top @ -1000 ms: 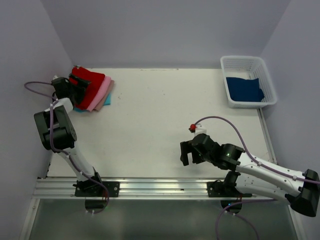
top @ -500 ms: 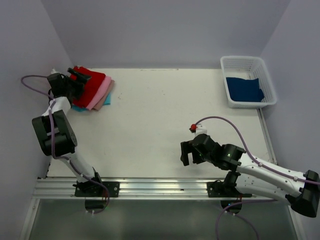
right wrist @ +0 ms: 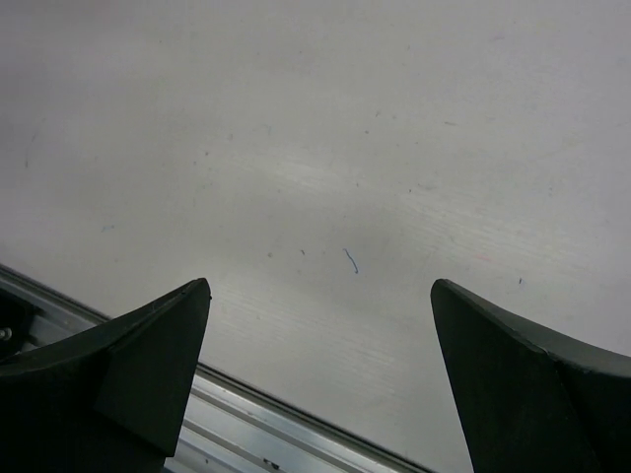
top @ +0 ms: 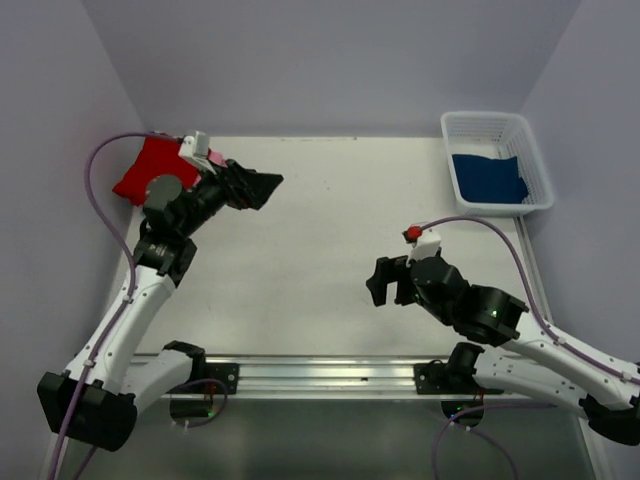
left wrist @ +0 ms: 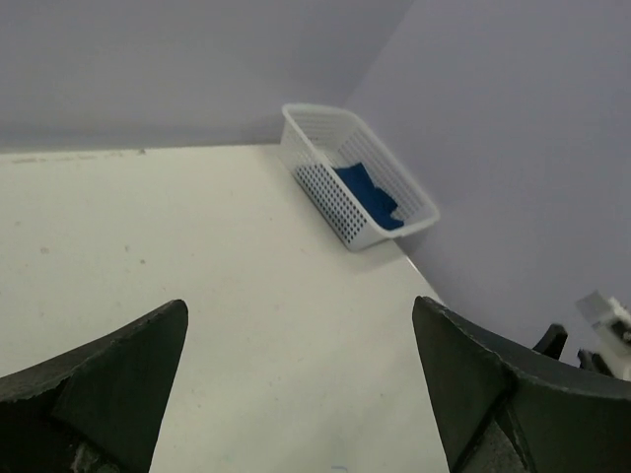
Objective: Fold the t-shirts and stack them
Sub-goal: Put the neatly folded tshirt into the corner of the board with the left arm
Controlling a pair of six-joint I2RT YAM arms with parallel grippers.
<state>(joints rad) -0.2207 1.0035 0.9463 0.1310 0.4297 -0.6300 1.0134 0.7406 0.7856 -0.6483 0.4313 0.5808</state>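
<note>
The folded red t-shirt (top: pixel 138 170) lies at the table's far left corner, and the left arm hides most of what lies beside and under it. A dark blue t-shirt (top: pixel 487 178) (left wrist: pixel 367 192) lies crumpled in the white mesh basket (top: pixel 495 125) (left wrist: pixel 330 192) at the far right. My left gripper (top: pixel 264 188) (left wrist: pixel 299 304) hovers right of the red shirt, points toward the basket and is open with nothing in it. My right gripper (top: pixel 378 284) (right wrist: pixel 320 285) hangs open and empty over bare table near the front rail.
The white table (top: pixel 320 230) is walled by pale panels at the back and sides. An aluminium rail (top: pixel 320 375) (right wrist: pixel 296 419) runs along the near edge. Part of the right arm (left wrist: pixel 603 325) shows at the lower right of the left wrist view.
My left arm has swung away from the shirt stack toward the table's middle, its gripper now aimed at the basket. The right gripper has shifted a little up and right. Both stayed open.
</note>
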